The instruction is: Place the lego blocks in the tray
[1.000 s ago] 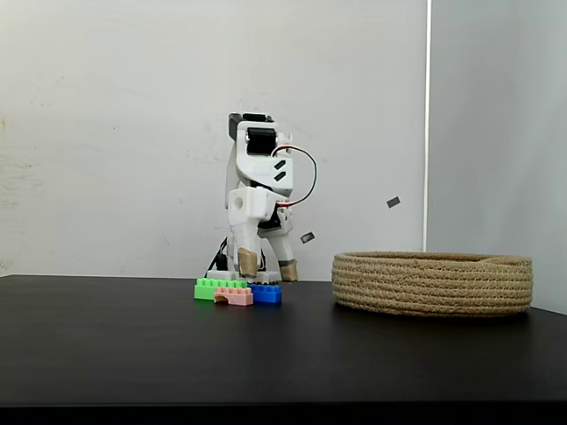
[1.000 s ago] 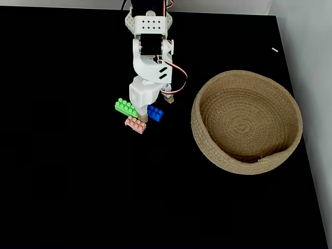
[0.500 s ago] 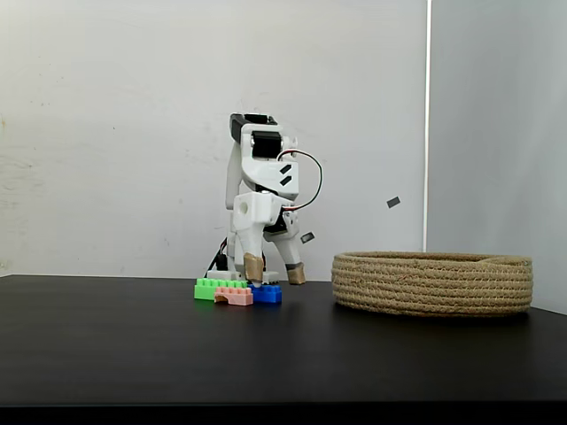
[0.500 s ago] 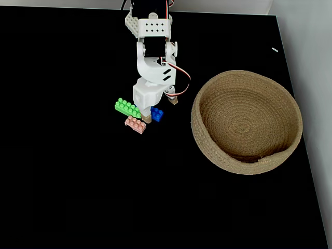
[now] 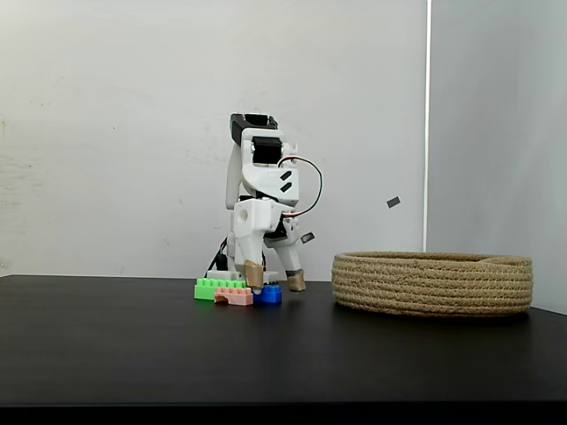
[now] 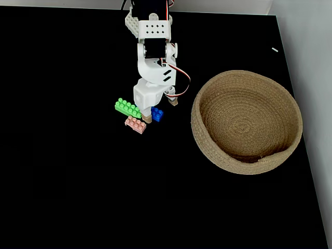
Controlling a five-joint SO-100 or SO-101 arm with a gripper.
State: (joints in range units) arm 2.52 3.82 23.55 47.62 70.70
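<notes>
Three lego blocks lie close together on the black table: a long green one (image 6: 127, 108) (image 5: 217, 288), a pink arch-shaped one (image 6: 136, 124) (image 5: 235, 297) and a short blue one (image 6: 157, 114) (image 5: 269, 295). My gripper (image 6: 160, 110) (image 5: 275, 277) is open and low over the table, pointing down. One tan-tipped finger (image 6: 147, 118) stands between the pink and blue blocks, and the other finger (image 6: 173, 101) is on the blue block's far side. The blue block sits between them. The tray (image 6: 207, 91) (image 5: 432, 283), a round rope basket, stands empty to the right.
The white arm (image 6: 150, 46) rises from the back edge of the table. A pale wall stands behind it in the side-on fixed view. In the top-down fixed view the table's right edge (image 6: 306, 155) runs just past the tray.
The gripper has come down toward the table and shifted slightly right, so its fingers now straddle the blue block. The blocks and the tray have stayed in place.
</notes>
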